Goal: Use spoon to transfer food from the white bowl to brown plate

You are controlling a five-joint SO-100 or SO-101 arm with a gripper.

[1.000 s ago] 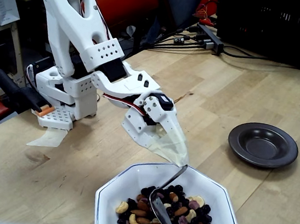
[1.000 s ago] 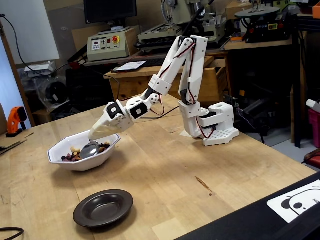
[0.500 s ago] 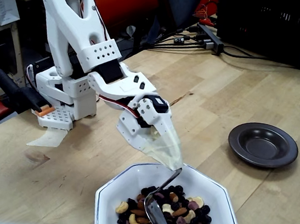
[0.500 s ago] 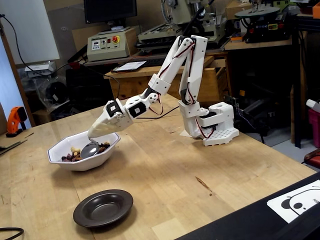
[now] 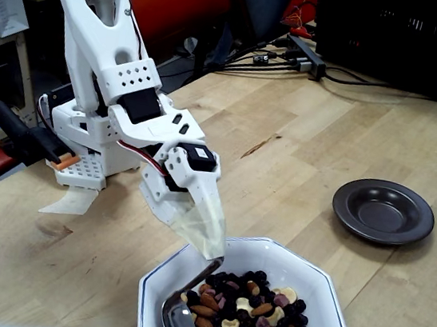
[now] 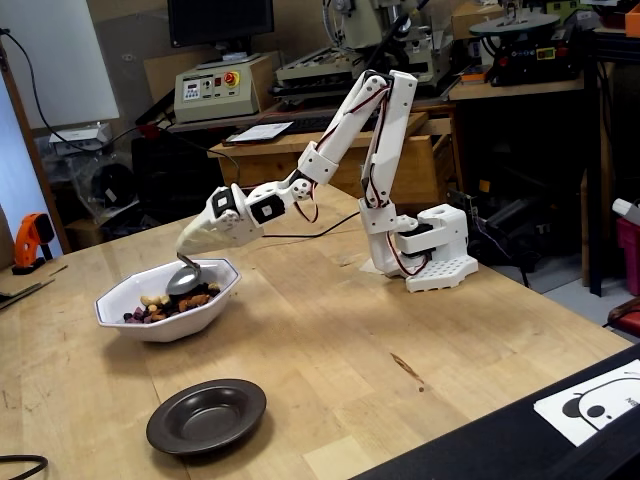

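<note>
The white bowl (image 5: 322, 294) (image 6: 120, 315) holds the food (image 5: 251, 313) (image 6: 160, 302), a mix of nuts and dark dried fruit. My gripper (image 5: 209, 247) (image 6: 188, 252), wrapped in cream tape, is shut on the spoon's handle. The spoon (image 5: 178, 319) (image 6: 183, 281) hangs down into the bowl, at its left side in a fixed view, beside the pile. I cannot tell whether it carries any food. The brown plate (image 5: 383, 211) (image 6: 207, 415) lies empty on the wooden table, apart from the bowl.
The arm's white base (image 5: 96, 143) (image 6: 430, 255) stands on the table. Cables and a power strip (image 5: 297, 57) run along the far edge. A black mat with a paper sheet (image 6: 590, 400) covers one corner. An orange tool (image 6: 35, 240) sits at the left.
The gripper swung leftward in a fixed view and rose a little. The spoon dragged out of the middle of the food to the bowl's left side.
</note>
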